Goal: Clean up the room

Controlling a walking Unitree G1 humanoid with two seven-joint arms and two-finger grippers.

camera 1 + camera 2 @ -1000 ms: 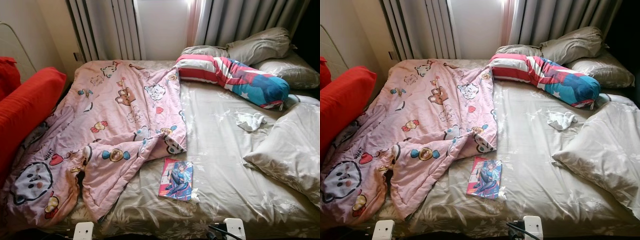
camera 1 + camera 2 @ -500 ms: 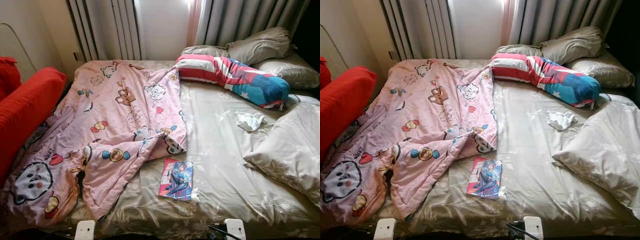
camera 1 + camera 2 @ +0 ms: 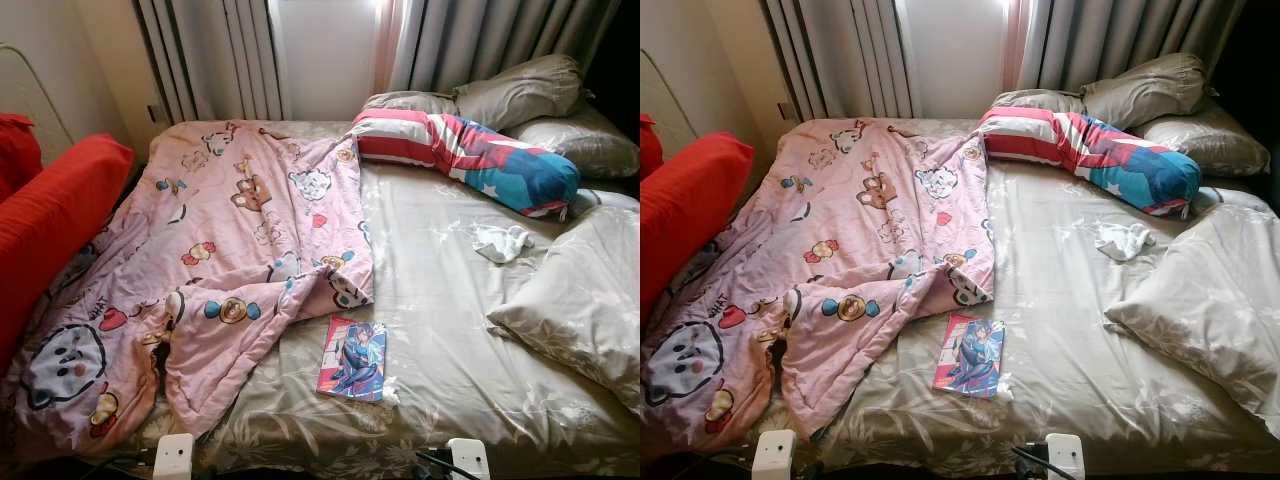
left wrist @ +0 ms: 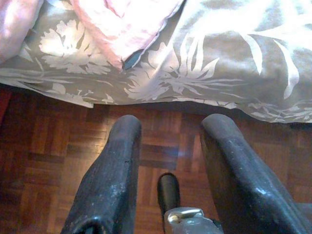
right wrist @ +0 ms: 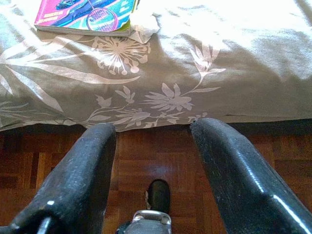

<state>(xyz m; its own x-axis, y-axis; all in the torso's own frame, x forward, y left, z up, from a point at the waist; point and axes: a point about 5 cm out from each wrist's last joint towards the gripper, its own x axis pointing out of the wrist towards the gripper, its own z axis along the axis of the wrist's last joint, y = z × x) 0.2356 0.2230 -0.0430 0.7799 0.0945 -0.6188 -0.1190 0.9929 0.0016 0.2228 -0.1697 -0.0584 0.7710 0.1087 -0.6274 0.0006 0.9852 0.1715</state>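
Nothing on the bed has budged since a second ago, you've just got the left white wrist block poking up a touch higher at the bottom edge. Your left gripper (image 4: pixel 168 146) and right gripper (image 5: pixel 151 146) both hang with fingers spread wide over the wood floor (image 4: pixel 53 161), right at the foot of the bed (image 3: pixel 450 340). Out from there, the comic book (image 3: pixel 352 358) lies flat near the bed's edge just beside the pink blanket (image 3: pixel 230 260), with a white sock (image 3: pixel 502 242) farther up between the striped bolster (image 3: pixel 470 152) and the big pillow (image 3: pixel 580 300).

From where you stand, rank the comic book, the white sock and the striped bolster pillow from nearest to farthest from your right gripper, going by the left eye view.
1. Comic book: near bed edge, just beyond the right gripper.
2. White sock: mid-bed, toward the right.
3. Striped bolster pillow: at the far end, by the curtains.
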